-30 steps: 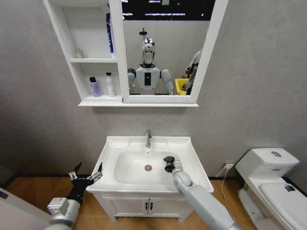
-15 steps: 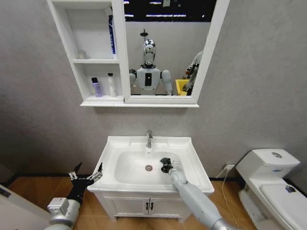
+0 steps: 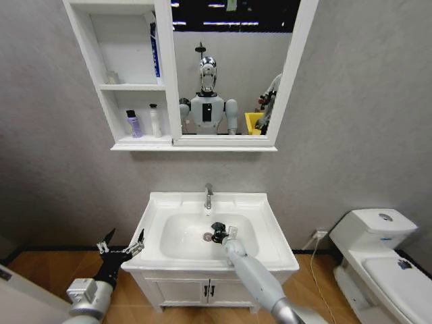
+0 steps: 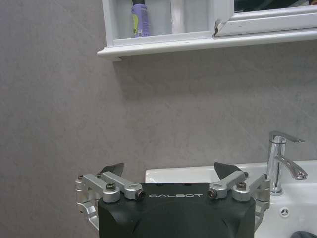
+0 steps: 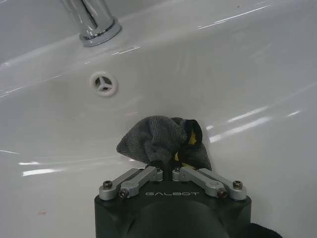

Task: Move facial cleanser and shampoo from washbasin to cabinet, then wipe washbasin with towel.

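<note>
While its fingers (image 5: 148, 174) pinch together on the grey towel (image 5: 161, 141), the right gripper (image 3: 221, 234) holds the cloth at the bottom of the washbasin (image 3: 266, 243), just beside the drain (image 3: 208, 237) and below the chrome tap (image 3: 208, 196). The left gripper (image 3: 122, 249) hangs with fingers spread wide and empty off the basin's left edge. Above, the cabinet (image 3: 101, 67) holds a purple bottle (image 3: 134, 124) and a white bottle (image 3: 155, 120) on its lower shelf. A toilet (image 3: 381, 256) stands well to the right.
</note>
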`<state>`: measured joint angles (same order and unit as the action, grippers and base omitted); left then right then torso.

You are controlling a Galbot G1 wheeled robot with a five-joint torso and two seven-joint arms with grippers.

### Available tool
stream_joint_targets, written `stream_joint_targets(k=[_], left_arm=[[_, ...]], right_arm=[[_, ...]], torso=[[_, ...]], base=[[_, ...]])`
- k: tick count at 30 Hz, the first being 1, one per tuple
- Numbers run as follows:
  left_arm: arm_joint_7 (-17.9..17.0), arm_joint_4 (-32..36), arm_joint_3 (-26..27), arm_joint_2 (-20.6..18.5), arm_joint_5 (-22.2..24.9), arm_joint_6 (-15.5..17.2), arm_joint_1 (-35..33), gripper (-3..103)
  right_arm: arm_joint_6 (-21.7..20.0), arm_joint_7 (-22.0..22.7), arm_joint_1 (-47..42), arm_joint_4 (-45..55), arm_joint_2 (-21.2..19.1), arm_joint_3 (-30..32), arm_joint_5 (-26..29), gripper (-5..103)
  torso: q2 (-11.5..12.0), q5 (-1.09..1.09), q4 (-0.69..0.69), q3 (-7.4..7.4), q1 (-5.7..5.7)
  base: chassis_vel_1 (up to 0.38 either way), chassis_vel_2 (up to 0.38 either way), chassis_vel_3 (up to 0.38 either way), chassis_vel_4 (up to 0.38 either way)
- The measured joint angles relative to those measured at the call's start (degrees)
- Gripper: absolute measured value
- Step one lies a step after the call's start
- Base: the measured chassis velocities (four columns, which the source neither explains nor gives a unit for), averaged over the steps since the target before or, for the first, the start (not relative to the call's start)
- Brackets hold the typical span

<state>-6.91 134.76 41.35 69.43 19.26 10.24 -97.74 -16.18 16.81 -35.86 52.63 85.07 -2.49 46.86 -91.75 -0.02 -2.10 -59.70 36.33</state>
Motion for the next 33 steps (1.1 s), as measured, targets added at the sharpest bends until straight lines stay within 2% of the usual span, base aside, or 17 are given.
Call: stream_joint_targets(k=[4, 5, 9, 10, 12, 15, 17, 19, 21, 22, 25, 26, 27, 31, 33], left_arm=[[0.0, 0.01, 0.01, 0.0, 0.0, 0.0, 0.0, 100], [0.0, 0.0, 0.0, 0.0, 0.0, 0.0, 0.0, 100], [0.0, 0.01, 0.0, 0.0, 0.0, 0.0, 0.01, 100], [0.01, 0.0, 0.0, 0.0, 0.0, 0.0, 0.01, 100], [0.01, 0.0, 0.0, 0.0, 0.0, 0.0, 0.01, 100], [0.0, 0.0, 0.01, 0.0, 0.0, 0.0, 0.0, 100], [0.0, 0.0, 0.01, 0.0, 0.0, 0.0, 0.0, 100], [0.0, 0.0, 0.01, -0.01, 0.0, 0.0, 0.01, 100], [0.01, 0.0, 0.01, 0.0, 0.0, 0.0, 0.0, 100], [0.01, 0.0, 0.01, 0.0, 0.0, 0.0, 0.0, 100], [0.01, 0.0, 0.0, 0.0, 0.0, 0.01, 0.01, 100], [0.01, 0.0, 0.0, 0.0, 0.0, 0.01, 0.01, 100], [0.01, 0.0, 0.01, 0.0, 0.0, 0.01, 0.01, 100], [0.01, 0.0, 0.0, 0.0, 0.0, 0.01, 0.0, 100], [0.01, 0.0, 0.01, -0.01, 0.0, 0.0, 0.0, 100]], right_arm=[[-0.01, -0.28, 0.71, -0.76, 1.87, -1.87, 0.25, 3], [-0.03, -0.09, 0.93, -0.79, 2.49, -2.54, 0.48, 3], [-0.45, 0.12, 1.51, -0.76, 4.51, -4.26, 1.31, 3], [-0.77, 0.05, 1.8, -0.65, 5.82, -4.95, 1.81, 3], [-0.83, 0.01, 1.94, -0.61, 6.72, -5.22, 2.02, 3], [-0.88, 0.03, 1.89, -0.27, 7.2, -5.38, 2.12, 3], [-0.89, 0.27, 1.54, 0.31, 7.11, -5.39, 1.99, 3], [-0.91, 0.82, 1.18, 1.14, 6.56, -5.27, 1.74, 3], [-1.71, 3.35, 0.05, 3.99, 2.54, -3.92, 1.23, 3], [-1.71, 3.35, 0.05, 3.99, 2.54, -3.92, 1.23, 3], [-2.54, 4.54, -1.76, 8.72, -4.49, -3.21, 0.01, 3], [-2.54, 4.54, -1.76, 8.72, -4.49, -3.21, 0.01, 3], [-2.79, 4.82, -2.13, 10.03, -6.38, -2.69, -0.1, 3], [-3.08, 4.92, -2.19, 10.88, -7.5, -2.06, 0.03, 3], [-3.09, 5.04, -1.78, 9.93, -6.2, -2.0, -0.45, 3]], torso=[[0.04, 0.01, -0.02, -0.03, 0.03], [0.06, -0.02, 0.05, -0.05, 0.05], [0.09, 0.0, 0.07, -0.08, 0.07], [0.1, 0.04, -0.04, -0.08, 0.07], [0.11, 0.11, -0.08, -0.1, 0.08], [0.1, 0.02, -0.08, -0.08, 0.07], [0.09, 0.05, -0.09, -0.07, 0.07], [0.09, 0.07, -0.1, -0.07, 0.08], [0.06, 0.05, -0.09, -0.05, 0.04], [0.06, 0.05, -0.09, -0.05, 0.04], [0.06, 0.05, 0.01, -0.05, 0.04], [0.06, 0.05, 0.01, -0.05, 0.04], [0.05, 0.03, 0.02, -0.04, 0.03], [0.05, 0.03, 0.02, -0.05, 0.04], [0.05, -0.01, 0.04, -0.04, 0.04]], base=[[0.0, 0.0, 0.0, 0.0], [0.0, 0.0, 0.0, 0.0], [0.0, 0.0, 0.0, 0.0], [0.0, 0.0, 0.0, 0.0], [0.0, 0.0, 0.0, 0.0], [0.0, 0.0, 0.0, 0.0], [0.0, 0.0, 0.0, 0.0], [0.0, 0.0, 0.0, 0.0], [0.0, 0.0, 0.0, 0.0], [0.0, 0.0, 0.0, 0.0], [0.0, 0.0, 0.0, 0.0], [0.0, 0.0, 0.0, 0.0], [0.0, 0.0, 0.0, 0.0], [0.0, 0.0, 0.0, 0.0], [0.0, 0.0, 0.0, 0.0]])
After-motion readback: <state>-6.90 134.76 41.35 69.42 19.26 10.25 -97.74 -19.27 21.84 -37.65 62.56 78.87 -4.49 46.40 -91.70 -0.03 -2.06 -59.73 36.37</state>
